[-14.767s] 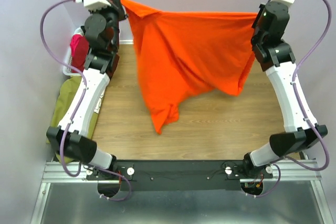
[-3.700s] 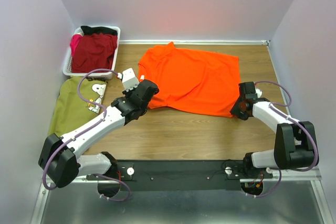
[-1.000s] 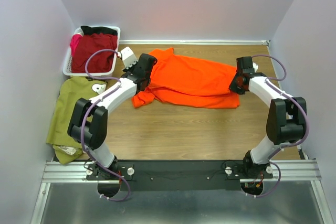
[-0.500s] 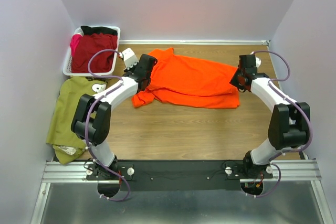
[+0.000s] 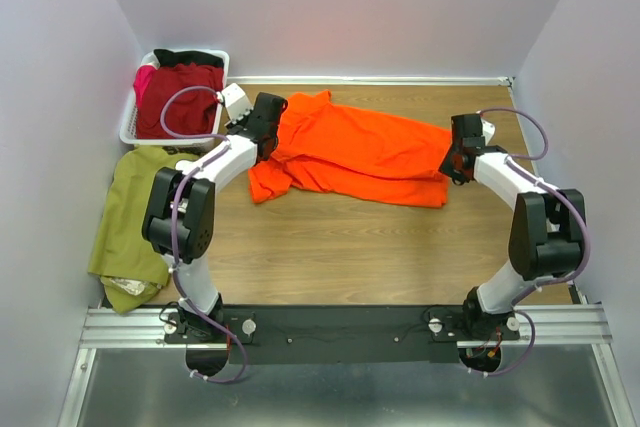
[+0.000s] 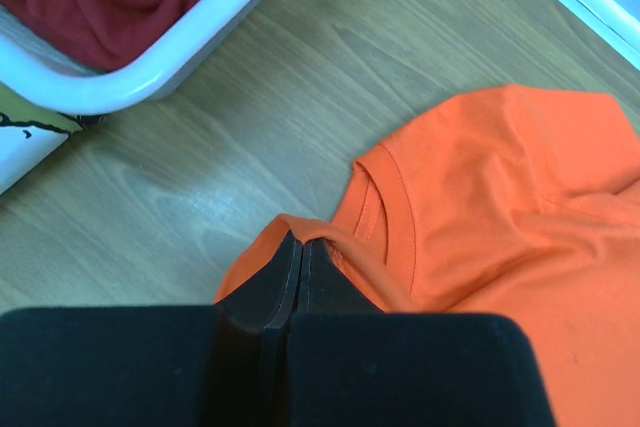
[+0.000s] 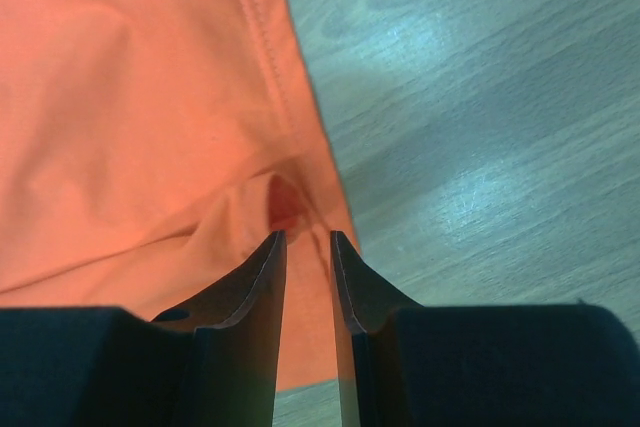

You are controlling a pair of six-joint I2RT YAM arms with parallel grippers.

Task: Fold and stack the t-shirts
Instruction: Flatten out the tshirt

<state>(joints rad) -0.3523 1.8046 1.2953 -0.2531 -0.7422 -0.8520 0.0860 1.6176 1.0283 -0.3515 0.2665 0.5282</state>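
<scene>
Top external — one orange t-shirt (image 5: 370,152)

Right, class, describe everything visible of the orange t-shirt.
The orange t-shirt is plain bright cloth with a stitched round collar. It lies on the wooden table, folded over into a long wrinkled band, bunched at its near-left end. The left gripper is shut on its edge by the collar; the right gripper, jaws slightly apart, sits at its hemmed right edge.

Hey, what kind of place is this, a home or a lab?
Most likely a robot test cell, not a home: a wood-grain table boxed in by plain pale walls, a left arm and right arm mounted on a metal rail, and an orange t-shirt near a white basket.
</scene>
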